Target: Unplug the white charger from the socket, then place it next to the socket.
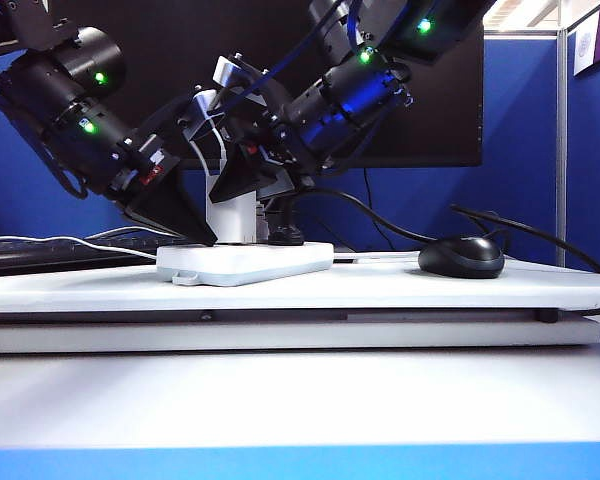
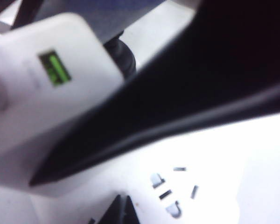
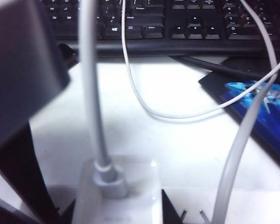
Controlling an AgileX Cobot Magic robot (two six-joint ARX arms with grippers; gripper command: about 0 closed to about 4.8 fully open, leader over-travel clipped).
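The socket (image 1: 245, 262) lies flat on the white board, and the white charger (image 1: 230, 215) stands upright in it with no gap showing beneath. My right gripper (image 1: 240, 190) comes down from the upper right. Its two black fingers sit on either side of the charger (image 3: 116, 198), shut on it (image 3: 119, 210). The charger's thin white cable (image 3: 91, 93) rises from its top end. My left gripper (image 1: 205, 238) reaches in from the left, its fingertips together (image 2: 123, 209) and resting on the socket's top face (image 2: 210, 182) beside the charger (image 2: 46, 88).
A black round plug (image 1: 288, 235) with a black cable sits in the socket just right of the charger. A black mouse (image 1: 462, 257) lies on the board to the right. Behind are a black keyboard (image 3: 144, 18), a blue-printed pad (image 3: 256, 100) and a dark monitor.
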